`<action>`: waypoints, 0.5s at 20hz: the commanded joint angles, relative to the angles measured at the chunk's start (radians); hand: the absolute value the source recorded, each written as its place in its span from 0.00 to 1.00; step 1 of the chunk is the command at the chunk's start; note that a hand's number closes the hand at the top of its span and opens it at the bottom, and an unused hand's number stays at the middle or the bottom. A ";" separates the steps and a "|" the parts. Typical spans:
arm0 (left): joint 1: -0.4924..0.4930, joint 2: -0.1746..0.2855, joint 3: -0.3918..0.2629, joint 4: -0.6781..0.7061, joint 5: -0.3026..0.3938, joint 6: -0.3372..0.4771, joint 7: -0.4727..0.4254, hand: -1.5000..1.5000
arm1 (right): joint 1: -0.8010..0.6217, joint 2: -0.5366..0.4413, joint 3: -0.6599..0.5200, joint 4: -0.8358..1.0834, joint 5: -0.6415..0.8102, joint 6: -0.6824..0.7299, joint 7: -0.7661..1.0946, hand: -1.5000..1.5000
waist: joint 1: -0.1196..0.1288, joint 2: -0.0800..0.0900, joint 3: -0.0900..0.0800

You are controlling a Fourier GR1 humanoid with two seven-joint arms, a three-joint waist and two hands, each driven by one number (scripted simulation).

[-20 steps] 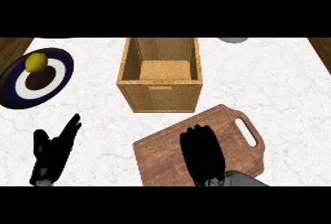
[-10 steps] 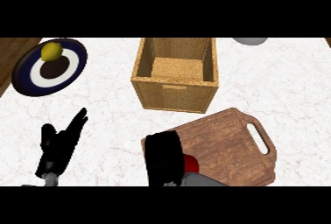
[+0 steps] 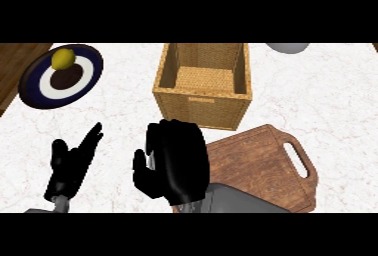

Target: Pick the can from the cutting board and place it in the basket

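**A:** Where is the can (image 3: 152,161)?

**B:** In the right hand (image 3: 176,159), just in front of the basket (image 3: 201,102) and a little toward its left corner; the fingers and thumb are curled round it, so it is grasped; only a thin pale sliver of it shows between thumb and fingers, the rest is hidden behind the black hand.

**A:** Is it on the cutting board (image 3: 258,162)?

**B:** The hand covers the board's left edge; whether the can touches the wood or is off it I cannot tell; the board itself lies in front of the basket and to its right, its handle slot turned to the right, its top corner close to the basket's front right corner.

**A:** And the basket?

**B:** A woven, open-topped box on the white marble counter (image 3: 125,120); its woven floor is in plain sight; the hand is outside it, below its front wall.

**A:** The other hand?

**B:** The left hand (image 3: 70,165) is released, fingers straight and pointing up, resting well to the left of the basket and in front of it; it touches nothing.

**A:** Anything else?

**B:** A navy-rimmed plate (image 3: 38,95) lies left of the basket, apart from it, with a lemon (image 3: 63,58) on its far part; a pale grey rounded object (image 3: 288,47) sits beyond the basket's right corner, cut by the view's edge; the right grey forearm (image 3: 232,200) lies over the board's near left corner.
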 commanded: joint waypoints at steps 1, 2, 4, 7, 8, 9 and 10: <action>0.035 0.000 -0.006 0.061 0.011 -0.008 0.048 0.50 | -0.109 0.011 -0.048 -0.054 0.048 -0.205 0.160 1.00 | 0.000 -0.004 -0.013; 0.035 -0.005 -0.015 0.055 0.006 -0.010 0.042 0.50 | -0.144 0.011 -0.074 -0.040 0.059 -0.230 0.163 1.00 | 0.003 -0.002 -0.013; 0.025 -0.022 -0.026 0.059 0.002 -0.001 0.055 0.50 | -0.194 0.011 -0.097 -0.048 0.070 -0.253 0.208 1.00 | -0.007 -0.005 -0.014; 0.033 -0.017 -0.018 0.057 -0.004 0.008 0.056 0.50 | -0.288 0.011 -0.159 -0.002 0.088 -0.221 0.283 1.00 | -0.011 -0.010 -0.016; 0.047 -0.011 -0.026 0.048 -0.007 -0.004 0.048 0.50 | -0.326 0.011 -0.187 0.029 0.103 -0.217 0.287 1.00 | -0.003 -0.009 -0.017; 0.031 -0.020 -0.017 0.064 0.008 -0.007 0.058 0.50 | -0.358 0.011 -0.208 0.024 0.099 -0.207 0.307 1.00 | -0.018 -0.009 -0.018; 0.029 -0.026 -0.021 0.060 0.005 0.000 0.066 0.50 | -0.381 0.011 -0.223 0.027 0.099 -0.209 0.330 1.00 | -0.024 -0.010 -0.017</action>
